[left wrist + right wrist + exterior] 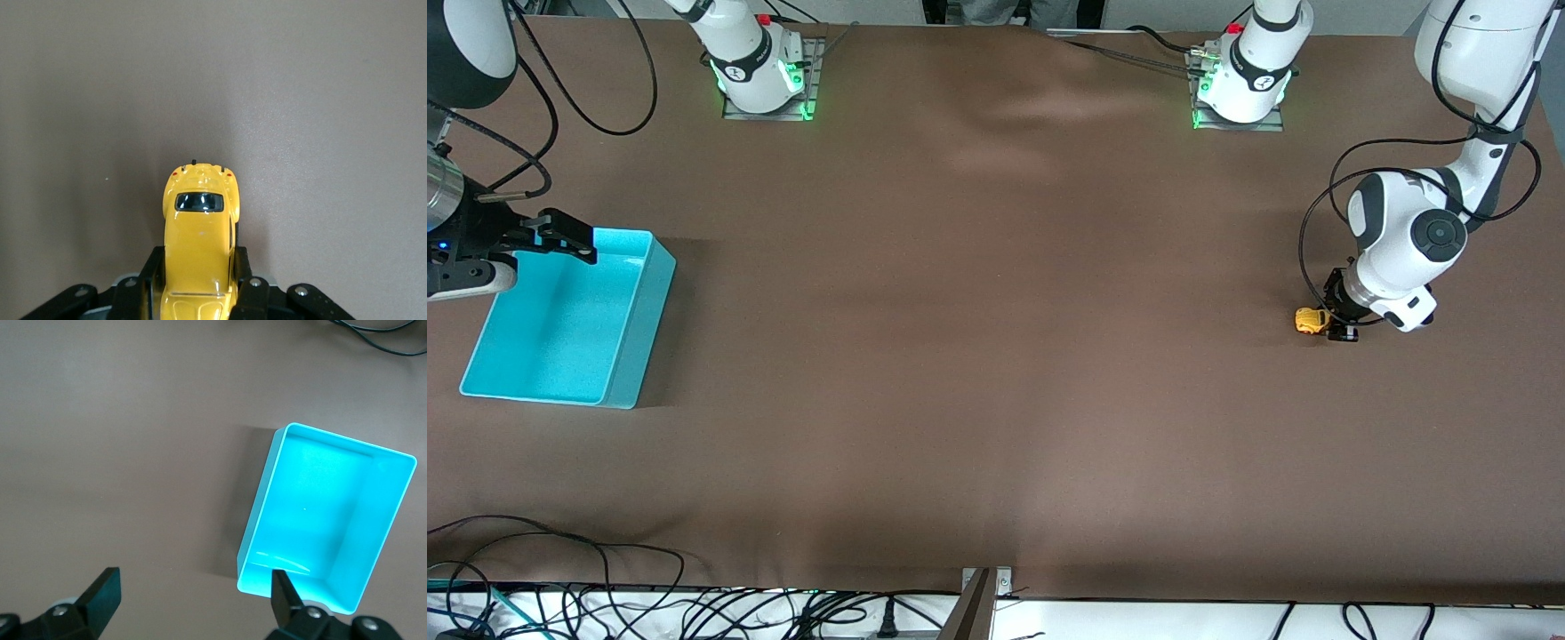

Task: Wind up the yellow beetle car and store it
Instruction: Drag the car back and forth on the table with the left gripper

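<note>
The yellow beetle car (1309, 319) sits low on the brown table toward the left arm's end. My left gripper (1332, 322) is shut on it, one black finger pressed against each side of the body. In the left wrist view the car (199, 233) points away from the camera, its dark window upward, clamped between the fingers (150, 277). My right gripper (560, 238) hangs open over the edge of the turquoise bin (618, 369) at the right arm's end of the table. The bin (383, 527) holds nothing, and the right fingertips (105, 590) stand wide apart with nothing between them.
Black cables (560, 569) trail along the table edge nearest the front camera. The two arm bases (760, 76) stand at the edge farthest from that camera. A wide stretch of brown tabletop (996, 338) separates the car from the bin.
</note>
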You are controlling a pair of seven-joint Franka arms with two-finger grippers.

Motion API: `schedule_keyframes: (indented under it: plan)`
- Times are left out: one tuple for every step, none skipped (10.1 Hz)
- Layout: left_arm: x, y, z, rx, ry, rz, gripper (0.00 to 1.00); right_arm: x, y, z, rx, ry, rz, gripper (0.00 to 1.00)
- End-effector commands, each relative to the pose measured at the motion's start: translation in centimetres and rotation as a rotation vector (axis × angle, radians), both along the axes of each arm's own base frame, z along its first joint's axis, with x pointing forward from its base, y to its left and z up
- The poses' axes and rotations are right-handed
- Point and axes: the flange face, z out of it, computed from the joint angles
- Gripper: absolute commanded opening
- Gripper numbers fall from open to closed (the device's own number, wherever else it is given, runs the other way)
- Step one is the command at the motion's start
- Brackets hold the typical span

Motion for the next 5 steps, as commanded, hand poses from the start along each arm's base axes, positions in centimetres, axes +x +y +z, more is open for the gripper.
schedule_keyframes:
  plan:
    - [1.02, 0.28, -3.67, -0.008, 0.0, 0.01, 0.0, -0.14, -0.28, 0.06, 0.001, -0.003, 0.013, 1.0]
    - [0.95, 0.28, -3.72, -0.009, 0.001, 0.006, 0.0, -0.1, -0.28, -0.03, 0.001, -0.002, 0.013, 1.0]
    - [0.92, 0.27, -3.8, -0.009, 0.003, 0.003, 0.0, -0.14, -0.28, 0.06, 0.001, -0.003, 0.013, 1.0]
    - [0.88, 0.34, -3.88, -0.008, 0.005, 0.003, 0.0, -0.14, -0.28, 0.06, 0.001, -0.003, 0.013, 1.0]
    - [0.98, 0.36, -3.75, -0.008, 0.002, 0.001, 0.0, -0.16, -0.28, 0.05, 0.001, -0.002, 0.012, 1.0]
